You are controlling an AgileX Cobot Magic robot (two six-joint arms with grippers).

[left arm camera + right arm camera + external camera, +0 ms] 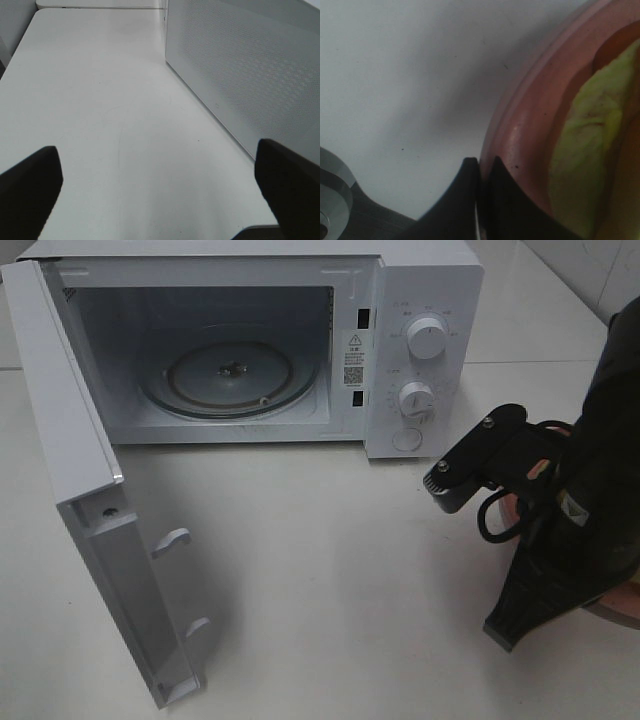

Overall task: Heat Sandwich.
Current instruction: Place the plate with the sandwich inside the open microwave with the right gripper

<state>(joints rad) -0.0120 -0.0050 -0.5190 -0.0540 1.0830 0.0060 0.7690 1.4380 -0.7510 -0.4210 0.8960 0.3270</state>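
The sandwich [587, 150] lies on a round pink plate [530, 125]; in the right wrist view I see its pale yellow filling and a bit of brown crust. My right gripper [479, 172] has its two dark fingers pressed together at the plate's rim. In the high view my right arm [590, 490] covers the sandwich, and only slivers of the plate [626, 606] show at the table's right. My left gripper [160, 185] is open and empty over bare table beside the microwave's open door [250, 75]. It is out of the high view.
The white microwave [425, 300] stands at the back, cavity open, with a glass turntable [230, 375] inside. Its door [90, 490] is swung wide toward the front left. Two dials [426, 340] sit on its right panel.
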